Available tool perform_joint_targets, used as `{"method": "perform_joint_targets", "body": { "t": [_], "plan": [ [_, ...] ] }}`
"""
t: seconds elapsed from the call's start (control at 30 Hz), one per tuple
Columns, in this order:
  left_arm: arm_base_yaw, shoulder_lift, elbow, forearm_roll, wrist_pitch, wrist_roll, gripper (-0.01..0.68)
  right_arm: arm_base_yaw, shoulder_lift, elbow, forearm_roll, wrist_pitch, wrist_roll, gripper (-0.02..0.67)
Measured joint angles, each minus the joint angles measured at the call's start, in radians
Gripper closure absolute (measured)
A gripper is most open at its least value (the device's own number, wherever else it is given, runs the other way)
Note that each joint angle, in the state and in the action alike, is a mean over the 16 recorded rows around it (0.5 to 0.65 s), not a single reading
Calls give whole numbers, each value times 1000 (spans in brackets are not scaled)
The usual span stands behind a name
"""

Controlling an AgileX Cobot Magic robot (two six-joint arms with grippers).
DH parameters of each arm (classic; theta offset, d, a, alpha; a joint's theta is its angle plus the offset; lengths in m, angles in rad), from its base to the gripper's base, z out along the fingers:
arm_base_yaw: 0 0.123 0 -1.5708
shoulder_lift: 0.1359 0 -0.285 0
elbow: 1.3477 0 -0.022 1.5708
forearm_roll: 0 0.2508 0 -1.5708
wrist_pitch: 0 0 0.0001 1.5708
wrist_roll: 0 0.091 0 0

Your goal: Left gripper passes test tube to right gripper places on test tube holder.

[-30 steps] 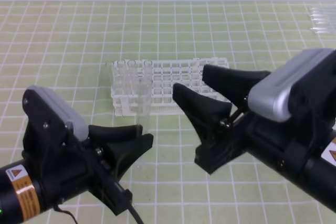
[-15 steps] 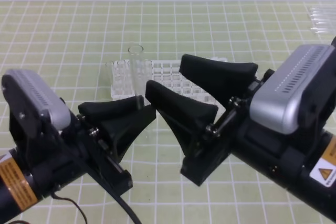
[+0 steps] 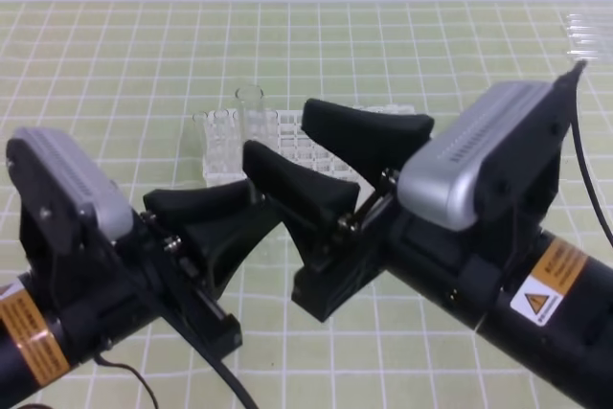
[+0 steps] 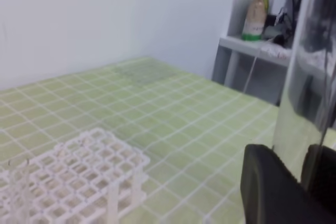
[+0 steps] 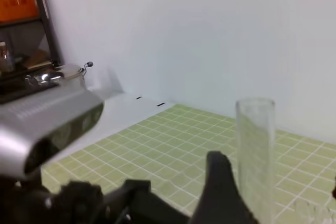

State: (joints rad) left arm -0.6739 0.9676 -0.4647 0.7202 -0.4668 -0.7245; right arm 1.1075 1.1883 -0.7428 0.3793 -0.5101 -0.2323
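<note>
Slender clear glass test tube (image 3: 251,114): one, upright, above desk, lower end clamped in fingers of black two-finger left gripper (image 3: 257,206).
Black two-finger right gripper (image 3: 326,155): one, fingers spread wide, flanking tube, not gripping.
Handover pending; racking not done.
White plastic lattice test tube holder (image 3: 292,136): one, behind grippers.
Green gridded desk (image 3: 124,64): one.
</note>
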Motion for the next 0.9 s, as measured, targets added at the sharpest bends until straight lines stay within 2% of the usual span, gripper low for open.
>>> {"method": "perform_joint_targets", "body": {
  "t": [0.9],
  "plan": [
    [1,-1,0,213,-28,-163,643,-39,78,-80,64,105,-41,240]
  ]
}}
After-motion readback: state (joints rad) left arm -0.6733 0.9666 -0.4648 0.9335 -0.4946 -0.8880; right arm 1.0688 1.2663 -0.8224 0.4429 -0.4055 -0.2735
